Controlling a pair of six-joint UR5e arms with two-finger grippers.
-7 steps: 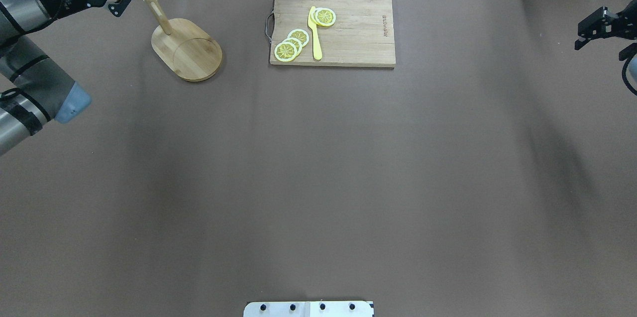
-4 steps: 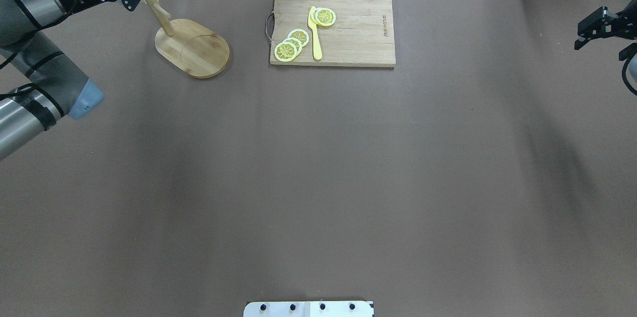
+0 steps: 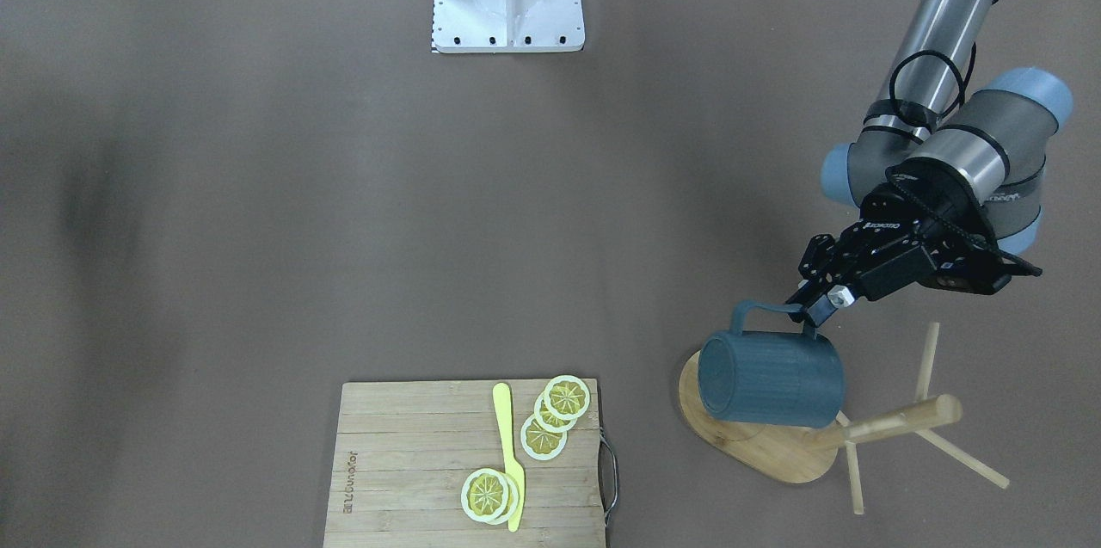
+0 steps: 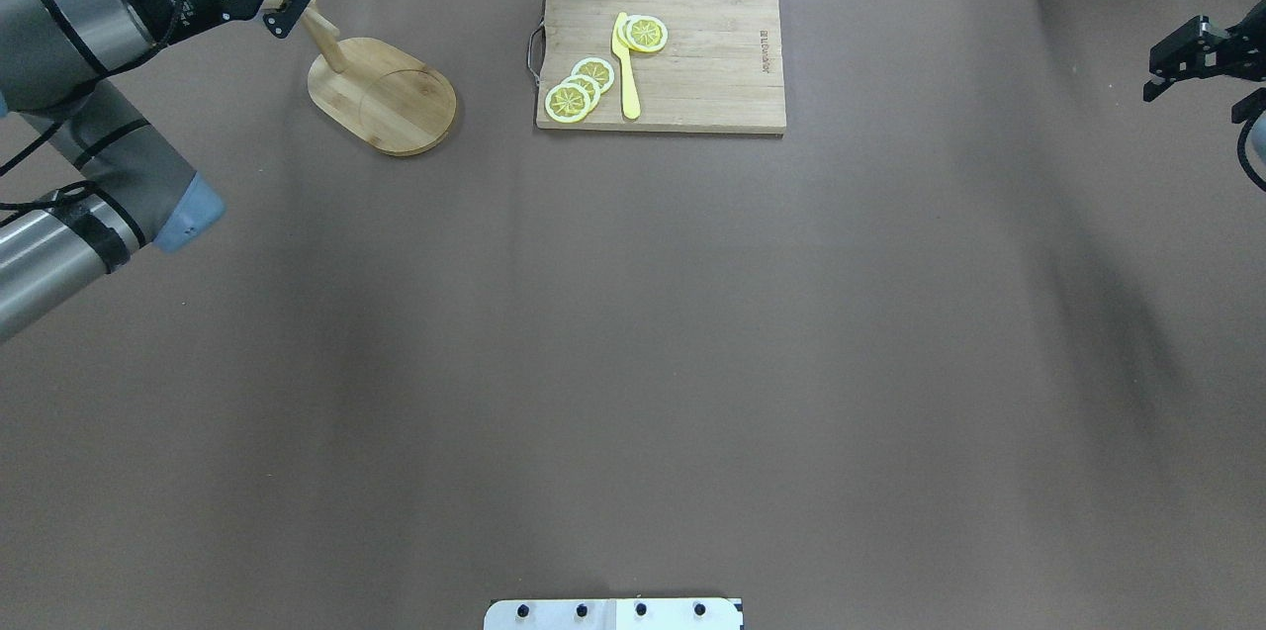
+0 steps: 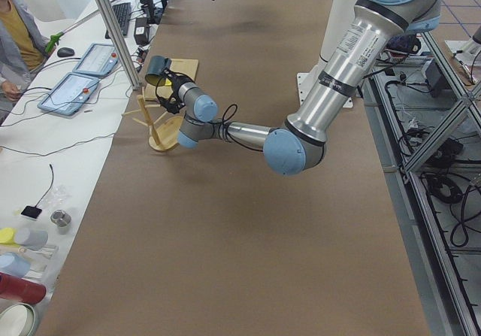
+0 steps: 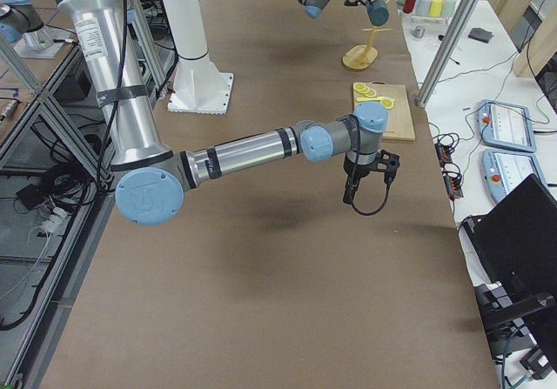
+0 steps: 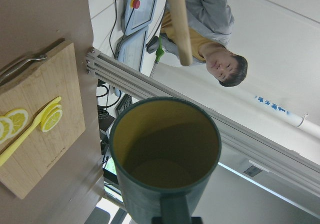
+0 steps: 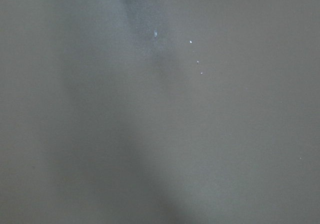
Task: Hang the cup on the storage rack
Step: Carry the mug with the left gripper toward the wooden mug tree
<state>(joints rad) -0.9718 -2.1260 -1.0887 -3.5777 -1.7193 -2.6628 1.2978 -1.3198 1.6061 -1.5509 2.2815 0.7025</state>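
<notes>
Hiding: cup [image 3: 770, 380] covers part of the storage rack [image 3: 894, 421] base from the front; overhead view crops the cup.
Cup position: aloft over the rack base.
Cup axis: horizontal, mouth toward the post.
Left tool [image 3: 813, 311]: clamped on cup handle.
Right tool [image 4: 1162, 76]: wide open.

Brown-covered table [image 4: 633, 363], white side bench [image 5: 45, 167], aluminium posts [image 5: 113, 28], perhaps tablets [image 5: 71, 94]
</notes>
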